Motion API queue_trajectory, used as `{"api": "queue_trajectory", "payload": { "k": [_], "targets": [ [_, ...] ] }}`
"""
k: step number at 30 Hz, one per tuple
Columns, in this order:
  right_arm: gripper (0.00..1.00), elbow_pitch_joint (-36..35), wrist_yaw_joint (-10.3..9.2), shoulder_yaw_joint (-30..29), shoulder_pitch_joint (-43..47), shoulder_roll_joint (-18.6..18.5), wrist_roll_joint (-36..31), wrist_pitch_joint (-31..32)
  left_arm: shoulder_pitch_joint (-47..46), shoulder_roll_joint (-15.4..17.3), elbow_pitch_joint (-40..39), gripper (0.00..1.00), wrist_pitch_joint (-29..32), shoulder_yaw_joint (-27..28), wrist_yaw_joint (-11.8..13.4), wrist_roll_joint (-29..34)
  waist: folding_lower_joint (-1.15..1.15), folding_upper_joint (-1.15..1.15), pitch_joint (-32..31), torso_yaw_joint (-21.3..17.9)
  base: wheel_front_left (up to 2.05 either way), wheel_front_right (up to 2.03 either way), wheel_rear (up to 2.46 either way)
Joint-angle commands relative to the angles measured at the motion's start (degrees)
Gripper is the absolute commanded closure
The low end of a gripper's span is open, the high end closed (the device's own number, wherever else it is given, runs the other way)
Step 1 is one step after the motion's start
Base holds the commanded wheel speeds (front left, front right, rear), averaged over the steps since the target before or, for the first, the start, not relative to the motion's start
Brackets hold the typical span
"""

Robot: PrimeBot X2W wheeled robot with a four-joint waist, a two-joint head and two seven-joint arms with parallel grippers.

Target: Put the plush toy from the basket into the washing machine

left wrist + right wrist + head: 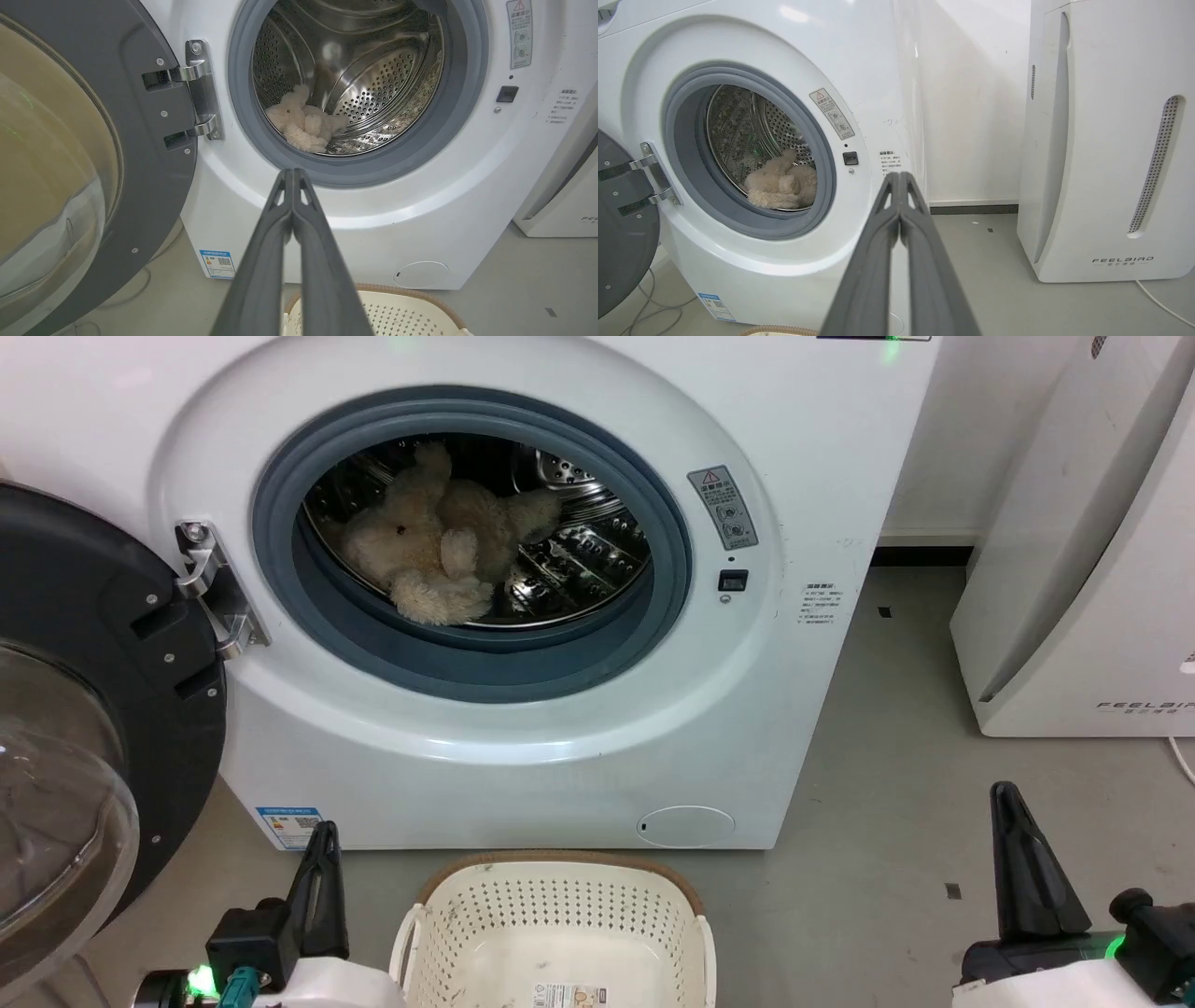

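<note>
Well beyond left gripper (293, 171), plush toy (306, 123) in drum (373, 79).

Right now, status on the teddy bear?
Left gripper and right gripper shut, empty. Teddy bear lying inside washing machine drum, door open. Nothing blocking the opening.

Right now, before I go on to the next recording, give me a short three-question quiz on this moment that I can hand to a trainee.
1. True or false: the teddy bear lies in the drum of the washing machine.
2. Where is the basket? A) inside the drum B) on the floor in front of the washing machine C) on top of the washing machine
3. Fill in: the washing machine's round door is ___.
Key: 1 true; 2 B; 3 open.
</note>
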Motion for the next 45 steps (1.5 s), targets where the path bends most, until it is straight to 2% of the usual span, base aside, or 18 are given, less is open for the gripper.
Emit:
{"api": "queue_trajectory", "payload": {
  "k": [1, 45],
  "targets": [
    [1.00, 0.04, 0.00, 0.05, -0.08, 0.00, -0.25, 0.30, -0.01, -0.03, -0.22, 1.00, 0.29, -0.02, -0.06, 0.11, 0.01, 0.00, -0.01, -0.01, 0.00, 0.00, 0.00],
    [1.00, 0.64, 0.01, 0.91, -1.36, -0.01, -3.94, 5.48, -0.09, -0.52, -3.75, 1.00, 5.43, -0.30, -0.98, 1.77, 0.01, 0.00, -0.31, -0.24, 0.00, 0.00, 0.00]
  ]
}}
